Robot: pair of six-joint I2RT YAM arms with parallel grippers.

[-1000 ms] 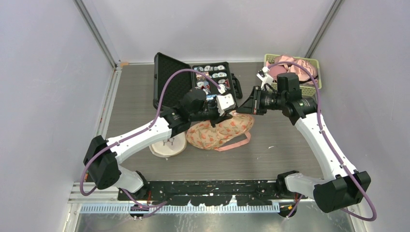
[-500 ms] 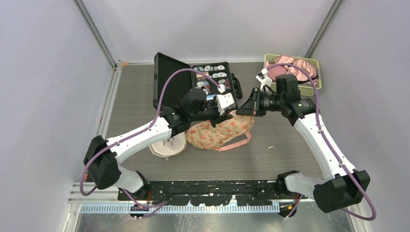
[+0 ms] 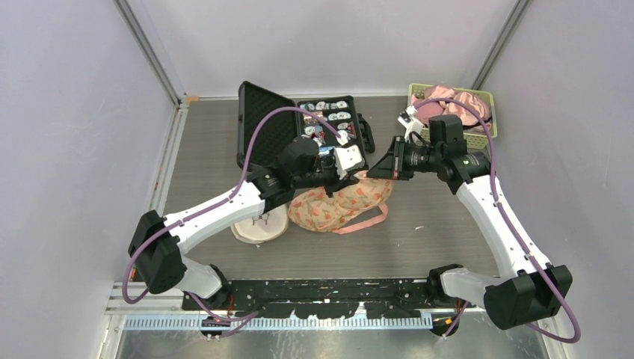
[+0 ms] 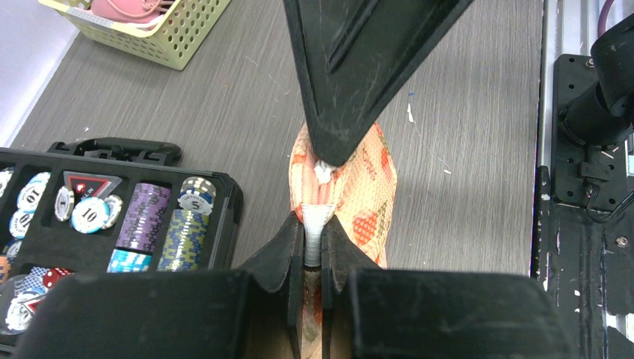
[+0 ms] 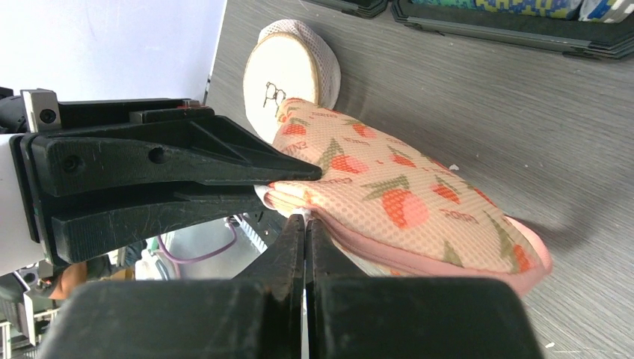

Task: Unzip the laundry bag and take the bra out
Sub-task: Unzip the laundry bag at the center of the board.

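Left wrist view: the laundry bag [image 4: 370, 198] lies mid-counter, apparently still zipped, its white tab [image 4: 315, 224] clamped in the left claw [image 4: 314, 250]. The right claw [image 4: 326, 153], fingers together, pinches what looks like the zipper pull [image 4: 321, 172]. Unzipping is in hand; next, draw the pull along the seam. Around it are the grey wood-grain counter [image 4: 463, 112], a chip case [image 4: 134, 217], a basket [image 4: 161, 34] and pale walls.

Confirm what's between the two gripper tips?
A short stretch of the laundry bag: its mesh edge runs from the white tab pinched in the left gripper up to the shut right gripper. Left wrist view shows it.
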